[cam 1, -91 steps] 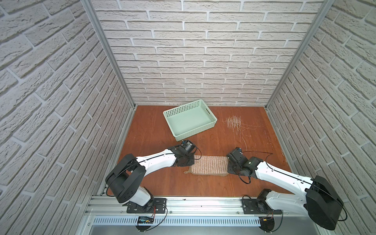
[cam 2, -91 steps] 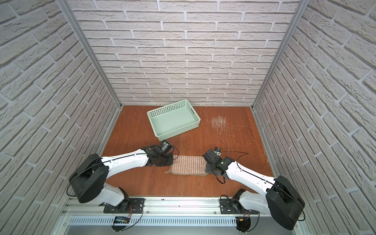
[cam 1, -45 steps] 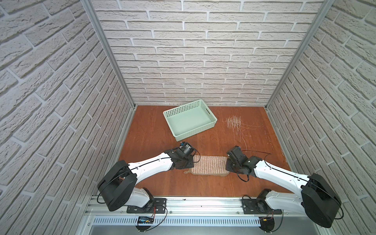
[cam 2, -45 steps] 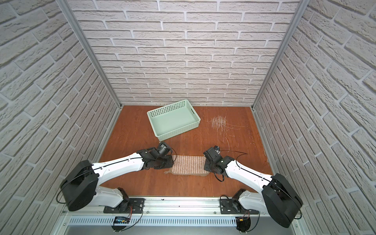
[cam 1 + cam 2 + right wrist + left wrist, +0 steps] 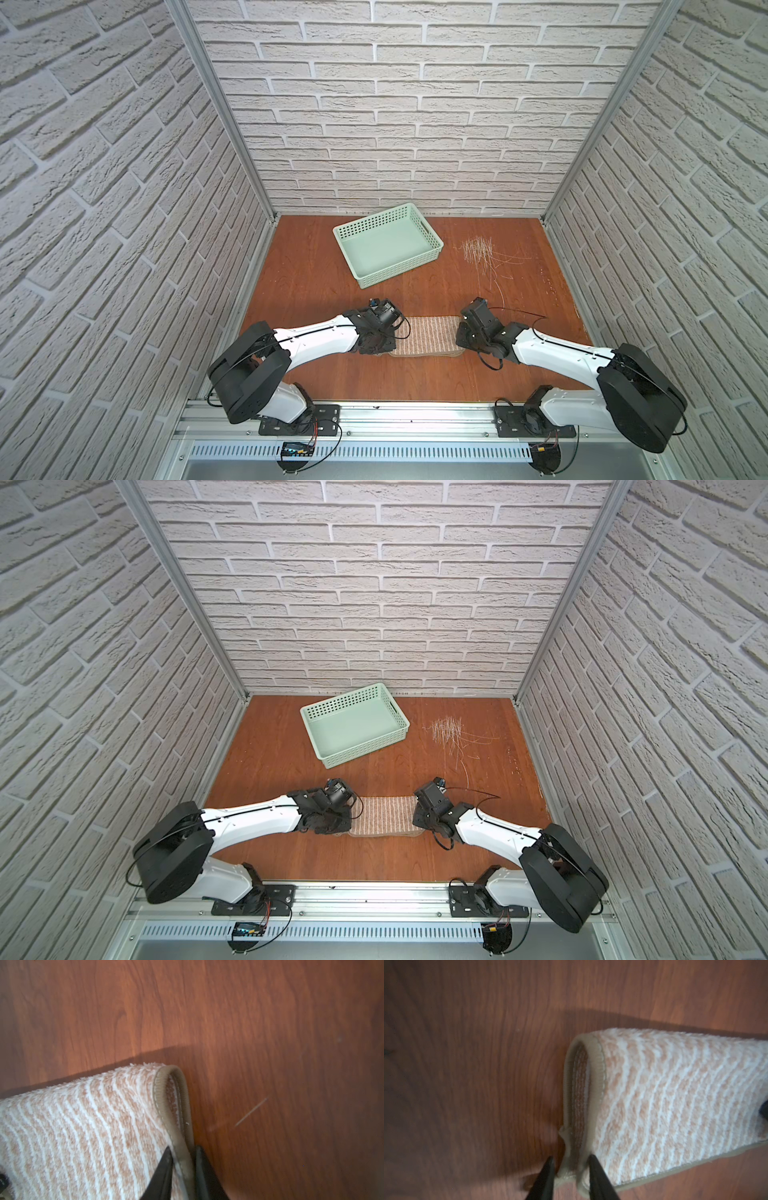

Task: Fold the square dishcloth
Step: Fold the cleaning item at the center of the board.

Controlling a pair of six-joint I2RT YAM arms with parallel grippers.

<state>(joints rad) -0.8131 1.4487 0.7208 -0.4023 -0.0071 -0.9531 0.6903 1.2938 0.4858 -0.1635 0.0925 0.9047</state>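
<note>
The square dishcloth [image 5: 424,340] [image 5: 384,816] lies folded in half as a striped tan-pink and cream band near the table's front, its fold on the far side. My left gripper [image 5: 380,347] [image 5: 571,1160] is at its left end, closing on the brownish edging of both layers at the near corner. My right gripper [image 5: 463,340] [image 5: 182,1150] pinches the doubled edging at the right end. Between the two layers the cloth [image 5: 664,1095] [image 5: 83,1130] gapes slightly at each end. In both top views the wrists hide the fingertips.
A mint-green perforated basket [image 5: 386,247] [image 5: 353,729] stands empty at the back of the brown wooden table [image 5: 316,270]. Pale scratches [image 5: 478,251] mark the wood to its right. Brick-patterned walls close in three sides.
The left gripper shifted a little toward the front, opened briefly and is closing on the left corner. The right gripper tightened on the right edge. The cloth stayed in place.
</note>
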